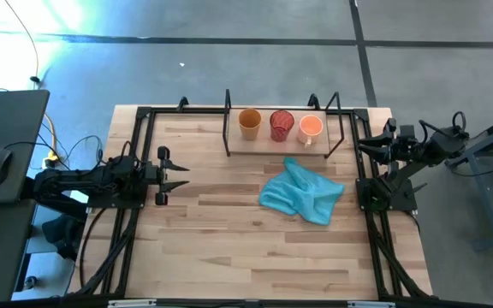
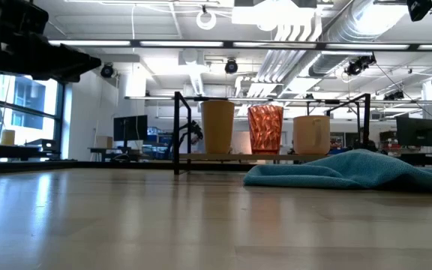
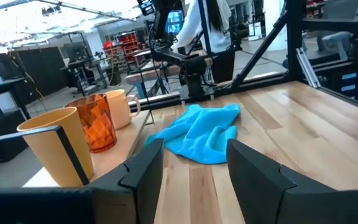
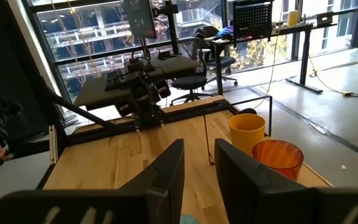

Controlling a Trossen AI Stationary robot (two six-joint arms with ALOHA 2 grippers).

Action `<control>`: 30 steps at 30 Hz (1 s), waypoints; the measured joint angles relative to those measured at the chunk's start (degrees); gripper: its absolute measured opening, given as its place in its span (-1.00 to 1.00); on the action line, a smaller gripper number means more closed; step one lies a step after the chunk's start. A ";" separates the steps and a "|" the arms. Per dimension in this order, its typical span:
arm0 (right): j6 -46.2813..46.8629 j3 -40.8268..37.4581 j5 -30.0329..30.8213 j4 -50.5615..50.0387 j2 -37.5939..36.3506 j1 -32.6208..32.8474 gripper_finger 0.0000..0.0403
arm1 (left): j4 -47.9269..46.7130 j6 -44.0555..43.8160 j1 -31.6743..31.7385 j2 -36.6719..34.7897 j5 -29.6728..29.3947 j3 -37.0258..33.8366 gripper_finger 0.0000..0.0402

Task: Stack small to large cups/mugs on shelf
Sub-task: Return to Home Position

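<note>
- My left gripper (image 1: 176, 174) hung over the left edge of the table (image 1: 229, 248), well apart from the shelf (image 1: 228, 128), and pointed across the boards toward the right.
- Its fingers (image 3: 145, 171) were partly open with nothing between them.
- My right gripper (image 1: 365, 145) sat at the right edge of the table, just beside the right end of the shelf and touching none of it.
- Its fingers (image 4: 166, 171) were parted by a narrow gap and also held nothing.
- The shelf, a low rack of thin black rods on a light wooden board, stood at the far middle of the table.
- Three cups stood upright in a row on that board, close together but apart.
- The mustard-yellow cup (image 1: 249, 122) was at the left end of the row.
- The red patterned cup (image 1: 282, 125) stood in the middle.
- The light orange mug (image 1: 311, 128) was at the right end, nearest my right gripper.
- A crumpled blue cloth (image 1: 302, 192) lay on the table just in front of the shelf, toward its right half, touching neither gripper.
- Past the far edge of the table, my left wrist view showed a person (image 3: 204, 25) standing in the room.
</note>
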 joint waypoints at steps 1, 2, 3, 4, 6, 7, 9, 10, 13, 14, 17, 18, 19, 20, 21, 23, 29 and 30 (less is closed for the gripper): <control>-0.01 0.00 -0.01 0.00 0.00 -0.01 -0.61 | 0.01 -0.60 0.00 0.00 0.00 0.00 -0.17; -0.01 0.00 -0.14 -0.06 0.00 -0.01 -0.61 | 0.01 -1.09 0.00 0.00 0.00 0.00 -0.17; 0.01 0.00 -0.69 -0.24 0.00 -0.01 -0.61 | 0.01 -1.49 0.00 0.00 0.00 0.00 -0.17; 0.09 0.00 -1.41 -0.54 0.00 -0.01 -0.61 | 0.00 -1.56 0.00 0.00 0.00 0.00 -0.17; 0.51 0.00 -2.70 -1.41 0.00 -0.01 -0.61 | 0.00 -1.57 0.00 0.00 0.00 0.00 -0.17; 0.90 -0.02 -2.75 -1.55 0.00 0.01 -0.61 | 0.02 -1.58 0.00 0.00 0.00 0.00 -0.17; 0.69 -1.34 -2.60 0.70 -0.08 -0.01 -0.61 | 0.02 -1.59 0.00 0.00 0.00 0.00 -0.17; -0.21 -2.58 -2.60 2.80 -0.13 -0.02 -0.61 | 0.01 -1.60 0.00 0.00 0.00 0.00 -0.17; -4.57 -7.90 -4.81 11.95 -0.15 -0.01 -0.61 | 0.02 -1.63 0.00 0.00 0.00 0.00 -0.17; -5.68 -9.81 -6.17 14.70 -0.14 -0.01 -0.61 | 0.02 -1.65 0.00 0.00 0.00 0.00 -0.17; -6.55 -15.23 -7.83 21.18 -0.13 -0.01 -0.61 | 0.02 -1.66 0.00 0.00 0.00 0.00 -0.17; -6.77 -16.93 -7.85 23.46 -0.13 -0.01 -0.61 | 0.02 -1.66 0.00 0.00 0.00 0.00 -0.17; -7.59 -18.78 -8.14 26.38 -0.13 -0.01 -0.61 | 0.02 -1.67 0.00 0.00 0.00 0.00 -0.17; -9.09 -20.76 -8.77 29.87 -0.13 -0.01 -0.61 | 0.02 -1.67 0.00 0.00 0.00 0.00 -0.17; -11.18 -22.66 -9.22 33.59 -0.13 -0.01 -0.61 | 0.02 -1.67 0.00 0.00 0.00 0.00 -0.17; -15.89 -26.01 -10.62 41.41 -0.13 -0.01 -0.61 | 0.02 -1.65 0.00 0.00 -0.02 0.00 -0.17; -23.86 -28.52 -12.70 47.10 -4.80 -0.01 -0.61 | 0.04 -1.65 0.00 0.00 -0.02 0.00 -0.17; -24.60 -28.52 -13.10 46.80 -6.62 -0.01 -0.61 | 0.04 -1.65 0.00 0.00 -0.02 0.00 -0.17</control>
